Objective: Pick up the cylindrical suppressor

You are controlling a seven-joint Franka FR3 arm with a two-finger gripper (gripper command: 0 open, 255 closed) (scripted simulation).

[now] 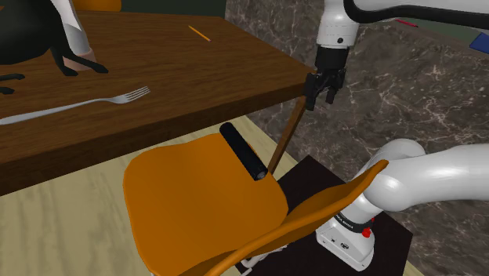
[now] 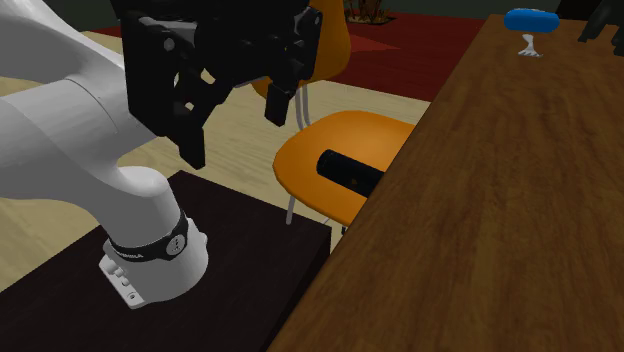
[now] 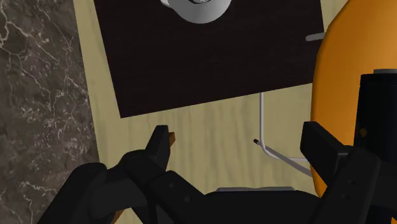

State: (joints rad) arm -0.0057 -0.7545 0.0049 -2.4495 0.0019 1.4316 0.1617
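**On the orange chair seat: suppressor lies free, claw spread above it**

At the centre of the shoulder view, the suppressor (image 1: pixel 243 150) lies on its side on the chair seat (image 1: pixel 196 204), a plain black cylinder running diagonally. Its far end points toward the desk (image 1: pixel 157 63) and its near end sits close to the seat's edge. Nothing touches it.

The claw (image 1: pixel 323 100) hangs in the upper right of that frame, beside the desk's corner, above the cylinder and apart from it. Its two black fingers stand spread with nothing between them. The wrist view confirms this: the fingers (image 3: pixel 159 143) are parted over bare floor, with the suppressor beside the other finger, outside the gap.

The cylinder looks rigid and smooth, so it should not deform under pressure. Its round body could roll on the dished seat if only one finger nudges it. Its weight cannot be read, though it seems modest.

The best hold is probably at mid-length, with the fingers closing across the axis on opposite sides of the barrel so it hangs balanced. The desk edge close by leaves little room, which favours coming straight down.
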